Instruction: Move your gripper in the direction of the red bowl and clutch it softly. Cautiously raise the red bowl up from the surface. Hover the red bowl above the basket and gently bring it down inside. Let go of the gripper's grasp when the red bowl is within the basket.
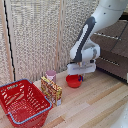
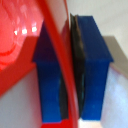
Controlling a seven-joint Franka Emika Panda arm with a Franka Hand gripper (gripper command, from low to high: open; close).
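Observation:
The small red bowl sits low over the wooden table, right of centre in the exterior view. My gripper comes down on the rim at the bowl's right side. In the wrist view the bowl's rim runs between the two blue fingers, which press close on it, so my gripper is shut on the rim. Whether the bowl rests on the table or hangs just above it, I cannot tell. The large red basket with its pale rim stands at the exterior view's left, front.
A pinkish cup and a yellow box stand between the bowl and the basket. Pale blinds hang behind the table. Dark furniture is at the exterior view's right.

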